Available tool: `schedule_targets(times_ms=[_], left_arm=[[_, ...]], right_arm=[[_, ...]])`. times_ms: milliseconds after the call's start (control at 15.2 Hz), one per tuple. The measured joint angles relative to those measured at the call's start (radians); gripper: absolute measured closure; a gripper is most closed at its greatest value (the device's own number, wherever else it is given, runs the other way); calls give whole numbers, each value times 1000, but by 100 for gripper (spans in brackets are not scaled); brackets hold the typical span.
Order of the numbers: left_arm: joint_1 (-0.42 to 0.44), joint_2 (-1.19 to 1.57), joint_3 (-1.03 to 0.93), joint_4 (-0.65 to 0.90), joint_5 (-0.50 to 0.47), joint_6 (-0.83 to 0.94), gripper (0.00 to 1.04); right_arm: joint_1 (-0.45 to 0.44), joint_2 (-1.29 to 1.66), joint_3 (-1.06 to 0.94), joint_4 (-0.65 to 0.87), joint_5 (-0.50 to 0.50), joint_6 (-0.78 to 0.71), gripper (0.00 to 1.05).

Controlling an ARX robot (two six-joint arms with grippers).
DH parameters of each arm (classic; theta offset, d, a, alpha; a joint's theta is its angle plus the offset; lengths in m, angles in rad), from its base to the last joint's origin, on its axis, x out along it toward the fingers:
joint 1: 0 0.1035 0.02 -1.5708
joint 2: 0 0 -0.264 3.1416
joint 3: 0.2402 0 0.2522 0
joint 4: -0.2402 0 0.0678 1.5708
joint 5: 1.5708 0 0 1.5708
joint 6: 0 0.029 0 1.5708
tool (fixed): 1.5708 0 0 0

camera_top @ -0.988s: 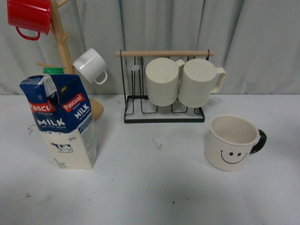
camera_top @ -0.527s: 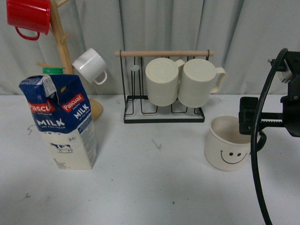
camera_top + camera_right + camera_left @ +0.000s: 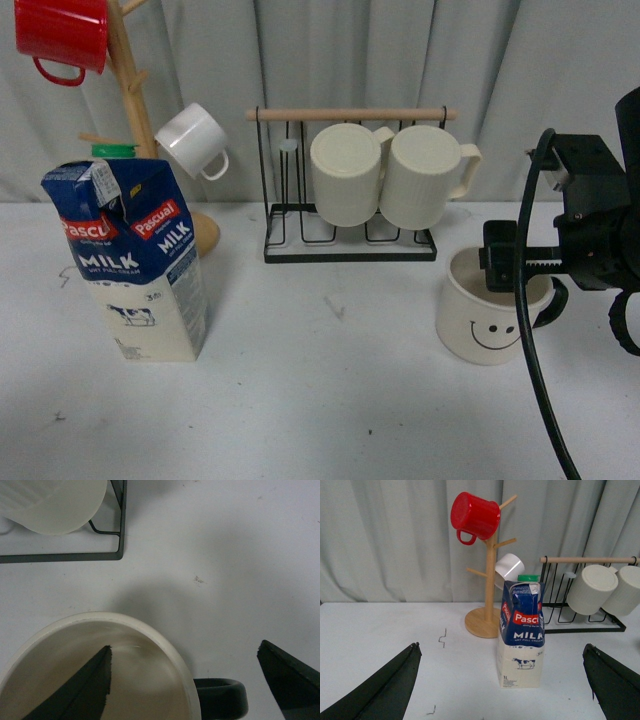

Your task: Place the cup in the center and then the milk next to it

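Note:
The cup [image 3: 478,322], cream-white with a black smiley face and a black handle, stands upright at the right of the table. My right gripper [image 3: 520,285] is open astride its rim. In the right wrist view one finger [image 3: 82,690] is over the cup's inside [image 3: 145,680]. The other finger [image 3: 290,680] is outside, past the black handle [image 3: 220,697]. The milk [image 3: 135,262] stands upright at the left. It also shows in the left wrist view [image 3: 521,630], ahead of my open, empty left gripper [image 3: 501,646]. The center [image 3: 330,380] is bare tabletop.
A wooden mug tree [image 3: 128,90] at the back left holds a red mug [image 3: 62,35] and a small white mug [image 3: 192,138]. A black wire rack [image 3: 350,245] at the back holds two ribbed cream mugs [image 3: 345,172]. The right arm's black cable [image 3: 530,380] hangs at the front right.
My right arm was out of view two seconds ago. It came in from the right and has moved left and down onto the cup. The cup and the milk have not moved.

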Motion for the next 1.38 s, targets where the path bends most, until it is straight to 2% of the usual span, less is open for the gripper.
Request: schedule_targets(times_ms=[198,329,461,527,658,856,1119,1383], left_arm=[[0,0,0,0,0,0,7],[0,0,0,0,0,0,7],[0,0,0,0,0,0,7],[0,0,0,0,0,0,7],[0,0,0,0,0,0,7],[0,0,0,0,0,0,7],[0,0,0,0,0,0,7],[0,0,0,0,0,0,7]], right_arm=[[-2,30,34,-30,-19,-11,62],[-8,31,42,-35,-29,-12,87],[-14,31,44,-35,-44,-8,97],[-14,25,55,-35,-51,-4,101],[-14,15,53,-45,-57,-6,101],[9,-56,19,-114,-118,6,101],[135,-105,21,-158,-154,54,101],[205,-19,132,-203,-111,87,101]])
